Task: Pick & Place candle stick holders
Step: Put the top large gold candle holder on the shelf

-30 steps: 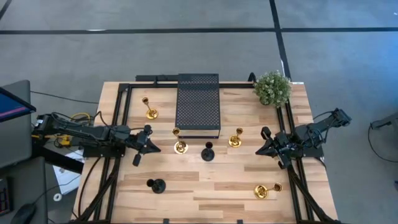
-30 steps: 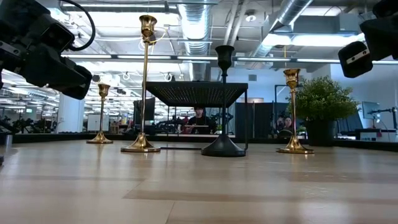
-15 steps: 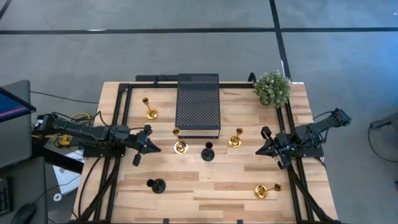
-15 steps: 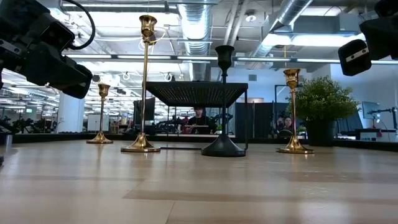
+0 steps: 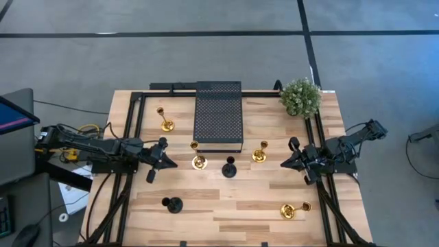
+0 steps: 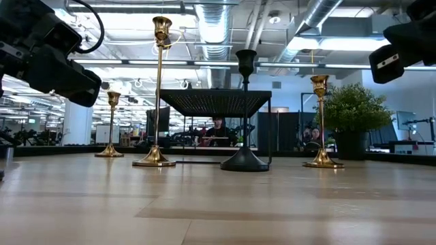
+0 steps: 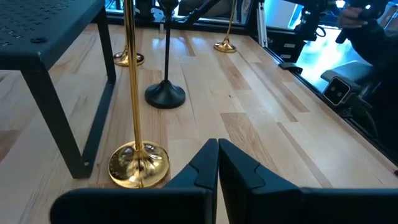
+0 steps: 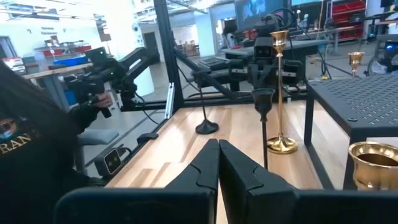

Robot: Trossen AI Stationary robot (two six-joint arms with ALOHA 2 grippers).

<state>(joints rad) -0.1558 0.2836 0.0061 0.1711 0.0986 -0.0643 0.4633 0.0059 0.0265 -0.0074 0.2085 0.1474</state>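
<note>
Nothing is grasped: the left gripper [image 7: 217,163] hovers clenched, nearest the tall shiny gold candlestick holder [image 7: 137,163] beside the black perforated metal platform [image 5: 219,114]. Right gripper [image 8: 218,163], fingertips together, waits opposite. Probably pre-approach; fingers must part first.

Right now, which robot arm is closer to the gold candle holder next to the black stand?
Probably the left. Its shut left gripper points at the gold candle holder just ahead. The right gripper, also shut, sits across the table, nearer another gold holder.
</note>
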